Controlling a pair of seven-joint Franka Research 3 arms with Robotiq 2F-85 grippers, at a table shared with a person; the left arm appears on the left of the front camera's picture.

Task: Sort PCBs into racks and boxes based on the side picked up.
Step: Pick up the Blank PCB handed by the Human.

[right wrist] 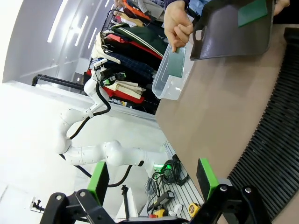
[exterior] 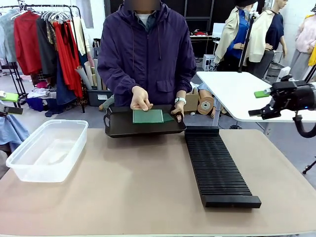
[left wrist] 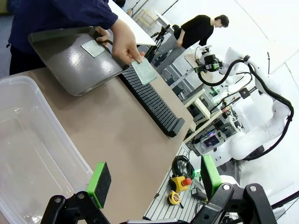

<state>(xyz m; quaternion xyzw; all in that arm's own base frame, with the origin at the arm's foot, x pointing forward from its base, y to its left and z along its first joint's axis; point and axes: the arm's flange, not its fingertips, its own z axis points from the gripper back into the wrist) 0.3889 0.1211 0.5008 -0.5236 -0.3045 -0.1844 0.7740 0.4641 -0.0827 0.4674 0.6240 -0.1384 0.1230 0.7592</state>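
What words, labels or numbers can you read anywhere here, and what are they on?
No text can be read.
PCB on the black tray: plain green face, no legible print.
rack, clear box: no label to be seen.
white label on the dark bin behind the person: too small to read.

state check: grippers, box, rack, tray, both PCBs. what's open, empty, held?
left gripper: open, empty
right gripper: open, empty
box: empty
rack: no slot filled
tray: gripped at one handle by a person's hand
loose PCB: lying in the tray
held PCB: pinched in the person's other hand, off the tray
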